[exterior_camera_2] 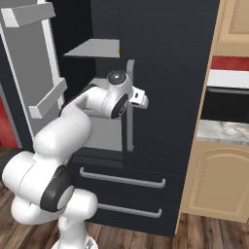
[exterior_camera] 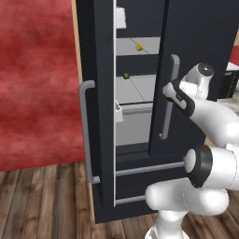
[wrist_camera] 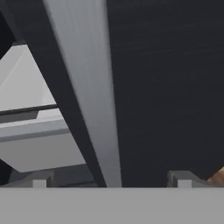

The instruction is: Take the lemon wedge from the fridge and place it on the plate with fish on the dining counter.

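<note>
The black fridge [exterior_camera: 102,140] has its left door swung open, and pale grey shelves show in the gap. On an upper shelf lies the lemon wedge [exterior_camera: 138,47], a tiny yellow piece. My gripper [exterior_camera: 166,90] is at the shut right door's long grey bar handle [exterior_camera: 169,98], well below and to the right of the wedge. In the hand view the gripper [wrist_camera: 109,180] is open, and the handle [wrist_camera: 85,87] runs up between its two fingertips [wrist_camera: 40,179]. Nothing is held. The plate with fish and the dining counter are out of view.
A small green ball [exterior_camera: 126,75] sits one shelf below the wedge. The open left door [exterior_camera_2: 34,68] juts out with its shelves. Two drawers with bar handles [exterior_camera_2: 121,180] lie below. A red wall [exterior_camera: 35,84] stands to the left, beige cabinets [exterior_camera_2: 219,180] to the right.
</note>
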Controlling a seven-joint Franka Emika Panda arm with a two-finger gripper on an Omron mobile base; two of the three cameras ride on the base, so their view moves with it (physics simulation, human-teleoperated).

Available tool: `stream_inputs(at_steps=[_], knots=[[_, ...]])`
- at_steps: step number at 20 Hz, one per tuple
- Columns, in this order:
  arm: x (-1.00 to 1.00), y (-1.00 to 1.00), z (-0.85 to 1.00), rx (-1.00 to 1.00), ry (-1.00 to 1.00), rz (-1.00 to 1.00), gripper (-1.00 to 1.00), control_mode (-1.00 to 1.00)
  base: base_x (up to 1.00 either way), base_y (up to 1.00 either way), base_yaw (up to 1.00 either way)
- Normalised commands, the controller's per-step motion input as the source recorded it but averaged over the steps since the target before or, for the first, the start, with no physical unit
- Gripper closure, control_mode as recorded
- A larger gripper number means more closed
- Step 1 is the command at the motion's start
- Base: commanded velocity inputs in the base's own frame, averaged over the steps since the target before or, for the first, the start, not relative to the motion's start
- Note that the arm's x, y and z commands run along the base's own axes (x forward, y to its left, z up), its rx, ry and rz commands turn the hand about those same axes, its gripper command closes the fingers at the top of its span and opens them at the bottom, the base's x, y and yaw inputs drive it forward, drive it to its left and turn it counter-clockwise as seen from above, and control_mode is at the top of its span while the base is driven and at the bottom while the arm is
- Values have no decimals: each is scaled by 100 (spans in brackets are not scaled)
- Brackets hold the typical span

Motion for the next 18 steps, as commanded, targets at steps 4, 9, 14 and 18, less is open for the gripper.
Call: stream_inputs(at_steps=[4,9,14,18], knots=[[54,0,-18,0,0,3,-100,-100,0,0,0],[57,0,-23,0,0,3,-100,-100,0,0,0],[43,0,-20,0,0,4,-100,-100,0,0,0],[33,0,-20,0,0,3,-100,-100,0,0,0]])
